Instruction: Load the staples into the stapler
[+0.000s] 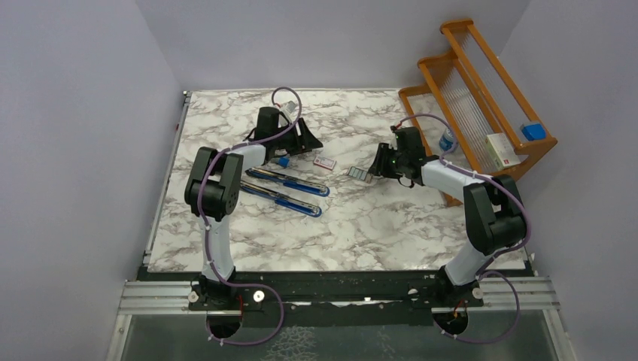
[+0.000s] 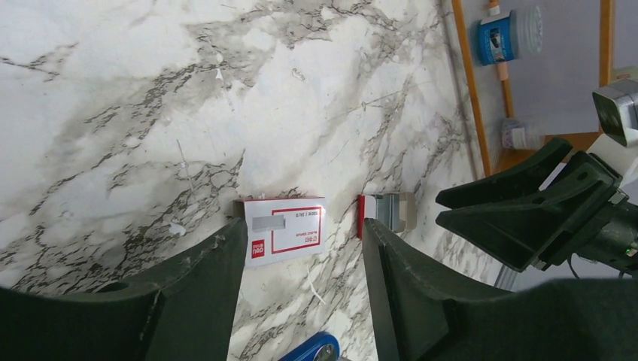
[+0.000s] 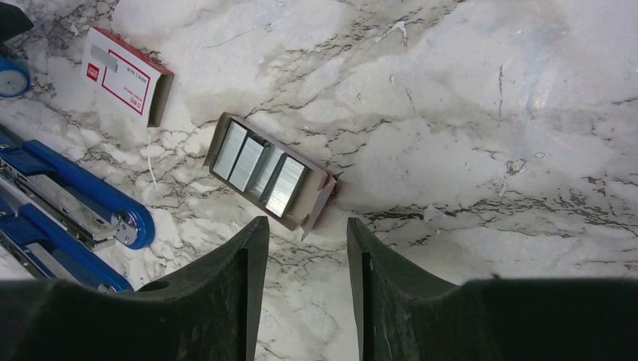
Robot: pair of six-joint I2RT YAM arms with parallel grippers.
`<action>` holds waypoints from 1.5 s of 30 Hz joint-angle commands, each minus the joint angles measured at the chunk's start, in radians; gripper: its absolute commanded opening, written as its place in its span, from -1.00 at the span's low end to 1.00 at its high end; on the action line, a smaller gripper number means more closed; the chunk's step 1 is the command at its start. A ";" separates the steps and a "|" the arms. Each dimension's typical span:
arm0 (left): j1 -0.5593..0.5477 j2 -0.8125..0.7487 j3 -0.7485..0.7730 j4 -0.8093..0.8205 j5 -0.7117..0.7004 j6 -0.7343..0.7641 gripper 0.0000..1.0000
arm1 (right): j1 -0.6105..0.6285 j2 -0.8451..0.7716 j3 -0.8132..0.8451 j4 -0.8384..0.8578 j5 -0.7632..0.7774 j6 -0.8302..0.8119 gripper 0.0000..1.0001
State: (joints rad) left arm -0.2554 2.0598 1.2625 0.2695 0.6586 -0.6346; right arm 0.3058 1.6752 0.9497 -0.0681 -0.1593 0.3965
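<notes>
Two long blue staplers lie side by side on the marble table (image 1: 361, 233); the tip of one shows in the left wrist view (image 2: 316, 350) and both in the right wrist view (image 3: 68, 203). The staples (image 3: 267, 174) are silvery strips in a small open cardboard tray (image 1: 360, 174). Their white, red-labelled sleeve (image 2: 284, 229) lies apart, left of the tray (image 2: 387, 210). My left gripper (image 2: 302, 226) hangs open over the sleeve (image 1: 325, 162), holding nothing. My right gripper (image 3: 306, 223) stands open and empty just short of the tray.
A wooden rack (image 1: 481, 98) stands at the back right with a blue item (image 1: 533, 130) and a white box (image 1: 502, 150) on it. A small bottle (image 1: 448, 141) sits inside it. A small blue-capped cylinder (image 1: 283, 160) lies by the staplers.
</notes>
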 commanded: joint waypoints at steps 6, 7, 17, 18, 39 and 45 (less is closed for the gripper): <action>0.006 -0.083 0.040 -0.189 -0.114 0.165 0.25 | -0.002 0.052 0.014 -0.040 -0.034 0.032 -0.15; 0.005 -0.085 0.042 -0.191 -0.117 0.168 0.25 | -0.002 0.056 0.014 -0.042 -0.025 0.030 -0.19; 0.006 -0.076 0.049 -0.186 -0.103 0.158 0.24 | -0.002 0.099 0.046 -0.034 0.023 0.008 -0.64; 0.005 -0.075 0.049 -0.185 -0.102 0.157 0.24 | -0.002 0.104 0.051 -0.031 0.028 0.001 -0.67; 0.007 -0.070 0.058 -0.185 -0.096 0.153 0.22 | -0.002 0.197 0.267 -0.074 0.072 -0.223 -0.52; 0.007 -0.073 0.058 -0.186 -0.095 0.154 0.22 | -0.002 0.099 0.222 -0.020 -0.002 -0.246 -0.49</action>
State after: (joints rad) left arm -0.2550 2.0193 1.2881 0.0788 0.5686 -0.4892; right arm 0.3058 1.8690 1.1877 -0.1249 -0.1230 0.1822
